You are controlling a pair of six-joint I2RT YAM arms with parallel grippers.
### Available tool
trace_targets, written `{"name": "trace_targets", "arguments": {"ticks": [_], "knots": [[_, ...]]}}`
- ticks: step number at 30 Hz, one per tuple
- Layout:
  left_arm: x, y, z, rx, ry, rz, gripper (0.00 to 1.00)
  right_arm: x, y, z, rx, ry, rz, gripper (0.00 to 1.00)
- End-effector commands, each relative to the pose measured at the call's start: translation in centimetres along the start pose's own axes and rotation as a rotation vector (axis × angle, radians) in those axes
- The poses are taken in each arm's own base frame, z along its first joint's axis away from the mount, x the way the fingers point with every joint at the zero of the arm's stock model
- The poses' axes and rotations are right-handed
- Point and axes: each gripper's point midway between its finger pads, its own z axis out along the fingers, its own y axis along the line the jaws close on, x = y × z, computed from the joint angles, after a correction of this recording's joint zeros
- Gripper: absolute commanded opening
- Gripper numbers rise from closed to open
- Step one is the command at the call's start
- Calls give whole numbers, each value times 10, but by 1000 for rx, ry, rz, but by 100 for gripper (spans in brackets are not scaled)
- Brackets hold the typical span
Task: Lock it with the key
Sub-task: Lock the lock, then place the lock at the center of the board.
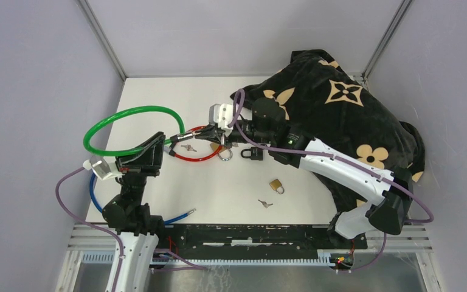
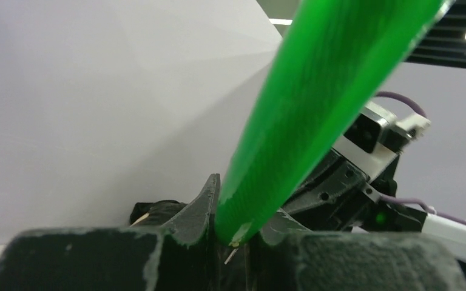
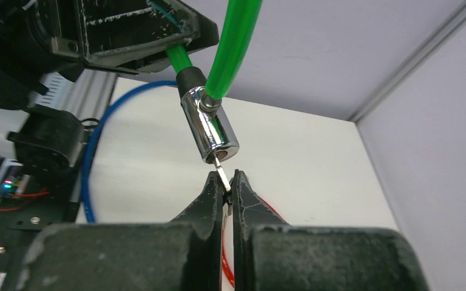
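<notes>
The step in hand looked like putting the key into the lock. The left tool (image 2: 239,219) was clenched on the green plastic-coated cable lock (image 2: 315,103) close to its end and held it well above the left-centre of the white worktop (image 1: 231,194). The cable's shiny chrome lock cylinder (image 3: 209,130) faced right, towards the other arm. The right tool (image 3: 229,185) was pinched tight on the small silver key (image 3: 221,173), whose tip sat in the keyhole at the cylinder's end face. How deep the key had gone could not be told. The next move probably called for pushing the key fully home along the cylinder's axis, then rolling the right wrist while the left arm braced the cable. A skewed push could bend the key or slip it from the grip. On the worktop nearby lay a red cable loop (image 1: 197,157), a blue cable (image 1: 94,194), a brass padlock (image 1: 276,185), a black padlock (image 1: 250,153) and a loose key (image 1: 265,203). At the far right a black cloth (image 1: 340,121) carried tan flower motifs. No readable writing or brand name showed anywhere.
</notes>
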Motion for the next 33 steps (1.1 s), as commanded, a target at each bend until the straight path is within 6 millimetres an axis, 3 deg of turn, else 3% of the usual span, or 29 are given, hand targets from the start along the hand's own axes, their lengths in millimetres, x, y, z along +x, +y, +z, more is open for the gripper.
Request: {"name": "trace_targets", "arguments": {"ticks": [1,7,14,20,25,29,33], "knots": [[14,22,4,-120,65,-125,2,-33,-7,-4,107,-78,-334,0],[29,37,1,-186,123,-155,2,-11,-9,-9,139,-8,-513,0],[24,42,0,-211,92,-149,2,21,-9,-19,157,56,-571,0],[-7,33,2,-167,-38,16,2,55,-42,-54,325,144,-465,0],[-40,24,3,-138,-161,234,2,102,-56,-94,412,183,-334,0],[-41,24,3,-135,-160,259,2,118,-57,-115,452,161,-262,0],[-21,32,1,-122,-65,350,2,123,-58,-127,485,165,-215,0]]}}
